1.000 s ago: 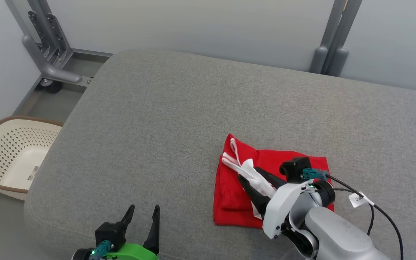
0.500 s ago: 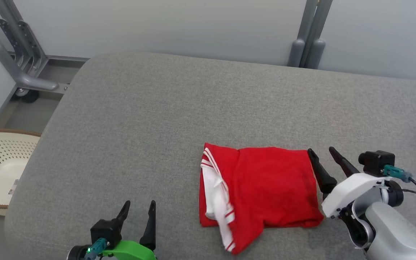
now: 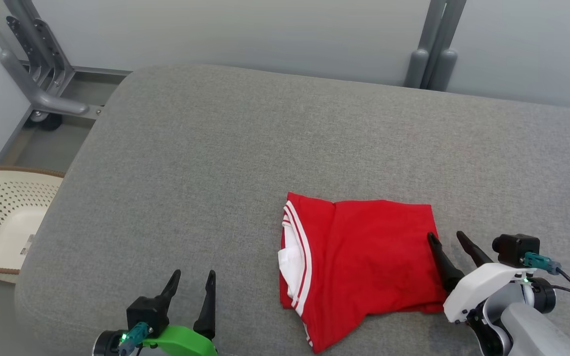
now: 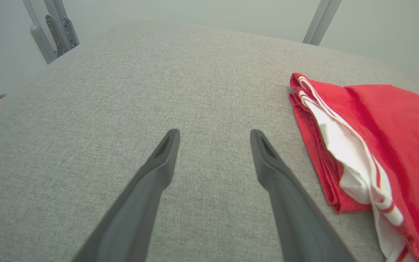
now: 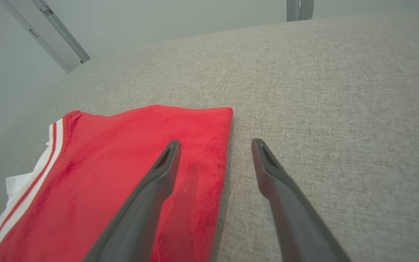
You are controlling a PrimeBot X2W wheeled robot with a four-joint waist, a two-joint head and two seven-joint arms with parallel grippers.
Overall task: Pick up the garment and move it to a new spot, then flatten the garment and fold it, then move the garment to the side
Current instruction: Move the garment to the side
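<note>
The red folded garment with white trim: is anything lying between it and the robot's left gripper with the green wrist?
Nothing visible does. Just bare grey fabric cushion lies between the open left gripper and the red folded garment with white trim. The open right gripper straddles the garment's right edge.

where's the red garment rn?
Head view: folded red garment lies right of centre on the grey cushioned surface, open right gripper at its right edge.

Pad [image 3: 225, 163]: open passage across left, centre and far side. Shirt [image 3: 369, 257]: low obstacle, front right. Basket [image 3: 3, 222]: beyond left edge, lower down. Left bracket [image 3: 42, 94], right post [image 3: 433, 54]: behind far edge, by wall.
</note>
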